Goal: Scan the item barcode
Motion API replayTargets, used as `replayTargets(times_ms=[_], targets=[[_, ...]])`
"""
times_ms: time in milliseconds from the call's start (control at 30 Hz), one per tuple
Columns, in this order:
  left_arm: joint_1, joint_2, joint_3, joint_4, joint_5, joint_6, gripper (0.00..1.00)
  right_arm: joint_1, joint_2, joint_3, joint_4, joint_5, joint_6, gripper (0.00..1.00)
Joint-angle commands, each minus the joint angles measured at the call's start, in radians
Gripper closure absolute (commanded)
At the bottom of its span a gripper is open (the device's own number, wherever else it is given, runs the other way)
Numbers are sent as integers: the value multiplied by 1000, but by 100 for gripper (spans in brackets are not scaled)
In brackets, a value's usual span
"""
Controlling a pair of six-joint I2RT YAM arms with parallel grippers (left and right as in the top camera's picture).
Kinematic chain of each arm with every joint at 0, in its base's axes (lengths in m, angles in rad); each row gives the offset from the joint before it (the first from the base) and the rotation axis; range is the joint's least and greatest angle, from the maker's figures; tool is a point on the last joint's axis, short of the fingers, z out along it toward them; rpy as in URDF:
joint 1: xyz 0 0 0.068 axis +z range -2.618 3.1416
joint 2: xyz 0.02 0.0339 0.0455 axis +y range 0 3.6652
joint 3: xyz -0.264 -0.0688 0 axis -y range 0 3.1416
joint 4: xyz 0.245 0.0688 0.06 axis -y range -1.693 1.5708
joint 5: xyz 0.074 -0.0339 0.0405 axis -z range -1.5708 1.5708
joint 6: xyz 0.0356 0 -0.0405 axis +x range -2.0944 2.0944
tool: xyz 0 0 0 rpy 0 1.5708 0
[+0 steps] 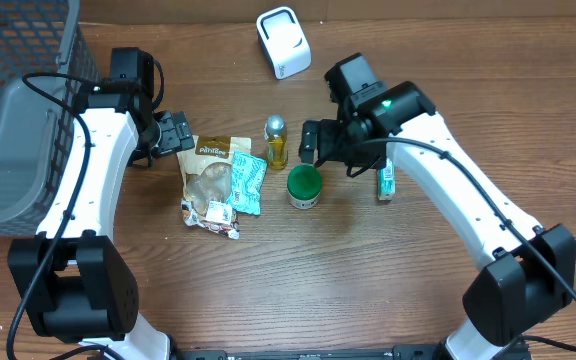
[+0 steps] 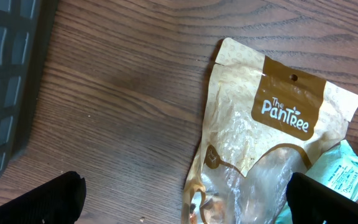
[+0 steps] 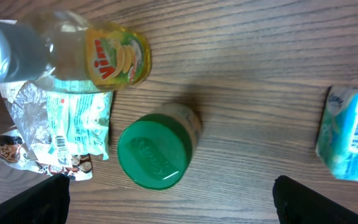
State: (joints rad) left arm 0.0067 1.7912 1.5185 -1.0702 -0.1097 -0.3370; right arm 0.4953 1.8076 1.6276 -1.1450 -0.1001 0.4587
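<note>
A white barcode scanner (image 1: 283, 42) stands at the back of the table. Several items lie mid-table: a brown "The Pantree" snack bag (image 1: 211, 180) (image 2: 272, 124), a teal packet (image 1: 249, 183) (image 3: 79, 121), a yellow Vim bottle (image 1: 276, 140) (image 3: 104, 59), a green-lidded jar (image 1: 304, 186) (image 3: 154, 152) and a blue-and-white box (image 1: 386, 181) (image 3: 350, 134). My left gripper (image 1: 176, 133) (image 2: 185, 202) hovers open at the bag's upper left corner. My right gripper (image 1: 310, 143) (image 3: 173, 202) hangs open just above the jar, holding nothing.
A grey mesh basket (image 1: 18, 120) (image 2: 5, 87) fills the left side of the table, close beside the left arm. Bare wood lies in front of the items and at the right.
</note>
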Motion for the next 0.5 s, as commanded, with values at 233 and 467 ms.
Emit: replayTargets(times_ms=[233,467], targets=[[0,-19,15,1,-5,1,0,109,1,-5,-10,141,152,0],[0,-19,15,1,-5,1,0,122,1,-5,8,141,151,0]])
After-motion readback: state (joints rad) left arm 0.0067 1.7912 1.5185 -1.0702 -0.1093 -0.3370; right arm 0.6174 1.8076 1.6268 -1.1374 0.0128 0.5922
